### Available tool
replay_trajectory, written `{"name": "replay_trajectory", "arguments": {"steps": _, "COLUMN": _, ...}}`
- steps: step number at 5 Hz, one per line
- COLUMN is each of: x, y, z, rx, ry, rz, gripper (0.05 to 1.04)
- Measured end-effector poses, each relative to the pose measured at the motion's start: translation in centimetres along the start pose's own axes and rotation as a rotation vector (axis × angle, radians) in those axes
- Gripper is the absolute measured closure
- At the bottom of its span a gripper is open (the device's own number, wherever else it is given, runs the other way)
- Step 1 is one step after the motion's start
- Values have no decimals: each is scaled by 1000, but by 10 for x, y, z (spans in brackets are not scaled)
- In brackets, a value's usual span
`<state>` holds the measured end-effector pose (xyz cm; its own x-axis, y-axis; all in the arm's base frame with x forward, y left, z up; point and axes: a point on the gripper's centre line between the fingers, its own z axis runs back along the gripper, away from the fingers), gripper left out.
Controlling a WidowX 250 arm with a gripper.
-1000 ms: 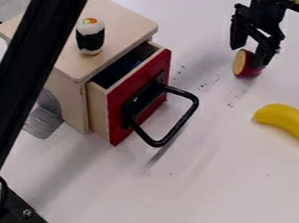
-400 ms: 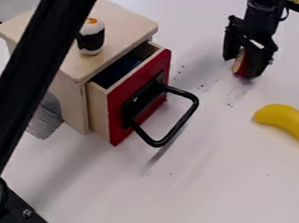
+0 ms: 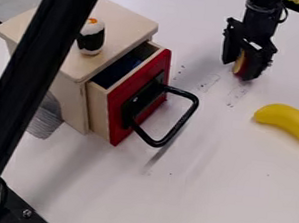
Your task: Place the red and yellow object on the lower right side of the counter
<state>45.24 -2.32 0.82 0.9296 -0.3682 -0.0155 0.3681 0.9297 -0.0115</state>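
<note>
The black gripper [image 3: 239,65] hangs down at the upper right, low over the white counter [image 3: 190,198]. The red and yellow object [image 3: 240,63], a round piece with a yellowish cut face and red skin, stands at the gripper's lower end. Part of it is hidden behind the gripper, and whether it is held cannot be made out.
A yellow banana [image 3: 288,124] lies at the right. On the left stands a wooden cabinet [image 3: 72,77] with a sushi piece [image 3: 91,36] on top. Its red-fronted drawer [image 3: 118,111] is pulled out, and the black handle [image 3: 181,122] juts toward the middle.
The gripper has come down and slightly left around the red and yellow object, covering more of it. The banana, cabinet and sushi piece have stayed put.
</note>
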Motion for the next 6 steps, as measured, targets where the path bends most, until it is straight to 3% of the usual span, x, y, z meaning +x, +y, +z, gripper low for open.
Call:
{"name": "replay_trajectory", "arguments": {"steps": 2, "x": -6, "y": -7, "z": 1, "rx": 8, "ry": 15, "rz": 26, "gripper": 275}}
{"name": "replay_trajectory", "arguments": {"steps": 3, "x": -10, "y": -28, "z": 28, "rx": 47, "ry": -18, "rz": 177, "gripper": 275}}
{"name": "replay_trajectory", "arguments": {"steps": 4, "x": -33, "y": -69, "z": 68, "rx": 87, "ry": -74, "rz": 267, "gripper": 275}}
{"name": "replay_trajectory", "arguments": {"steps": 5, "x": -70, "y": -114, "z": 85, "rx": 91, "ry": -105, "rz": 260, "gripper": 275}}
{"name": "replay_trajectory", "arguments": {"steps": 6, "x": -112, "y": -149, "z": 72, "rx": 115, "ry": -76, "rz": 279, "gripper": 275}}
